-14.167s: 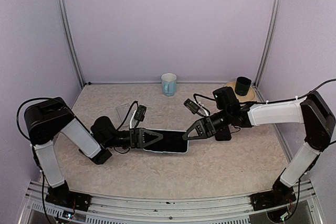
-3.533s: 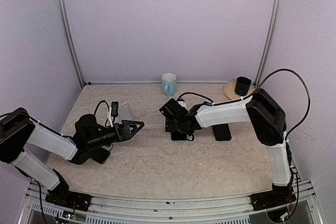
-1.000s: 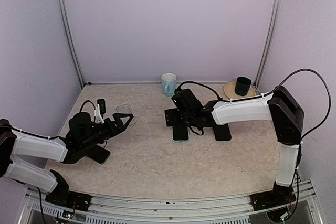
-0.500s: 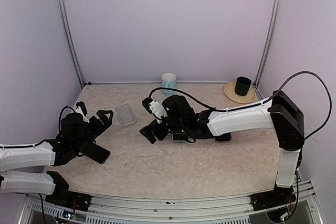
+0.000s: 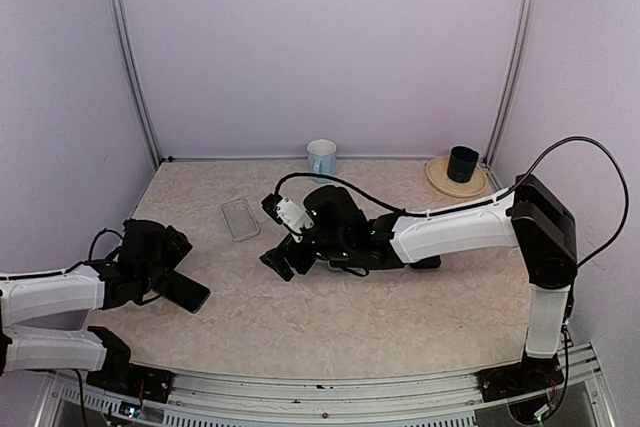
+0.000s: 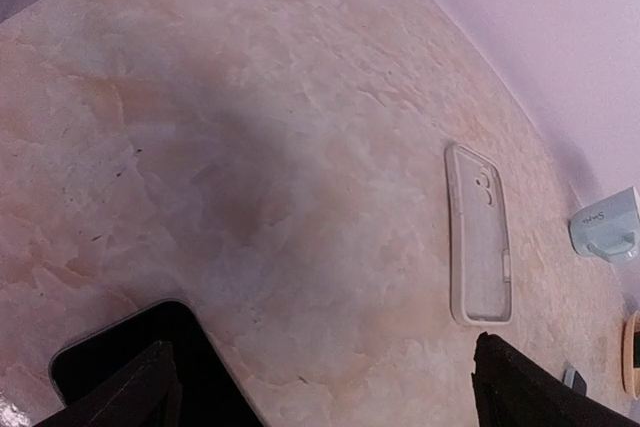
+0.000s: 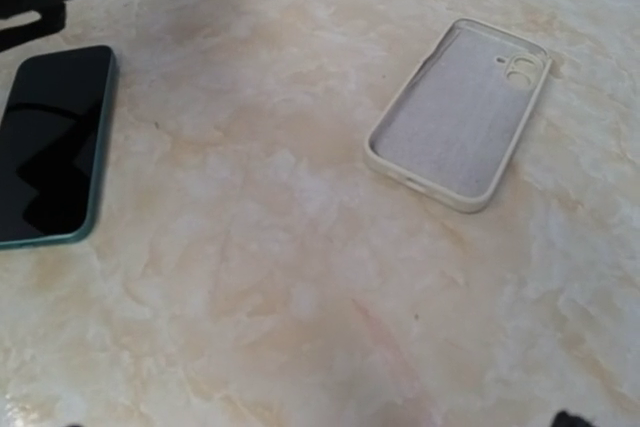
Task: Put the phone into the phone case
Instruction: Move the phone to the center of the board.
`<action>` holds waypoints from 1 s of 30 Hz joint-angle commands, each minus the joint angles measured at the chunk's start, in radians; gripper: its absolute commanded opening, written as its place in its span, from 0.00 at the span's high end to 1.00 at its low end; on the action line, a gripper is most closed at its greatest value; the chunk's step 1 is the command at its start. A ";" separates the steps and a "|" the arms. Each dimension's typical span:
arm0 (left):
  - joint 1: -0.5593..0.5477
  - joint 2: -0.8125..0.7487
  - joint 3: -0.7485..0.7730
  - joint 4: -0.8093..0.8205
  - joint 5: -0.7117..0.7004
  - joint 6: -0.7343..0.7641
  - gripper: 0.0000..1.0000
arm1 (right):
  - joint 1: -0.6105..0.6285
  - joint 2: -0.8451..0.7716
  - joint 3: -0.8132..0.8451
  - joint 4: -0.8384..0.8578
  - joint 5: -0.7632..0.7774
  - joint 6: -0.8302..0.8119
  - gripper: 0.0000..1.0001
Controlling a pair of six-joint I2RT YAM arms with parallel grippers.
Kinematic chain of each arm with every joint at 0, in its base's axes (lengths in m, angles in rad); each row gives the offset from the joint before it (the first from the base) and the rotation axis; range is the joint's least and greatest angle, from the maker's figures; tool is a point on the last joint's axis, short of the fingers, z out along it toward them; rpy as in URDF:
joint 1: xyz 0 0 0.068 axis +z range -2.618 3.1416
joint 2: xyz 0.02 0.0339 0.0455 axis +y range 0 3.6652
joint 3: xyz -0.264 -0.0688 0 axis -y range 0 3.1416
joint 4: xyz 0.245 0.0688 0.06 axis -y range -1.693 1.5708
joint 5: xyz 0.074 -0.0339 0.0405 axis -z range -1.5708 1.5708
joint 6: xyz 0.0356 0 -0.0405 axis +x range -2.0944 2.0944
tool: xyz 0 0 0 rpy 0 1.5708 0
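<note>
Top external: your right arm lies stretched across the tabletop (image 5: 350, 332) to left of centre. The right hand (image 5: 280, 247) is spread wide and grips nothing; it sits near the phone case (image 5: 240, 218), not touching it. The case lies flat, open side up, toward the left edge. The phone (image 5: 185, 292) lies screen up closer to the near-left corner, apart from the case. Your left hand (image 5: 168, 247) is also spread wide and empty, just beside the phone. A mug (image 5: 321, 159) stands at the far edge.
</note>
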 commanded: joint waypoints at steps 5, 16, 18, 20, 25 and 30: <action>0.090 0.074 0.087 -0.184 -0.061 -0.085 0.01 | 0.002 -0.013 -0.020 0.021 0.001 -0.003 0.00; 0.177 0.185 0.117 -0.177 0.054 -0.035 0.01 | 0.002 -0.016 -0.030 0.019 0.022 -0.001 0.00; 0.177 0.198 0.122 -0.183 0.055 -0.033 0.01 | 0.002 -0.017 -0.031 0.020 0.027 0.001 0.00; 0.181 0.214 0.121 -0.179 0.067 -0.030 0.01 | 0.002 -0.015 -0.031 0.020 0.029 0.001 0.00; 0.186 0.260 0.132 -0.188 0.077 -0.020 0.01 | 0.002 -0.016 -0.030 0.020 0.040 -0.001 0.00; 0.187 0.284 0.140 -0.197 0.090 -0.015 0.01 | 0.002 -0.015 -0.031 0.015 0.059 -0.001 0.00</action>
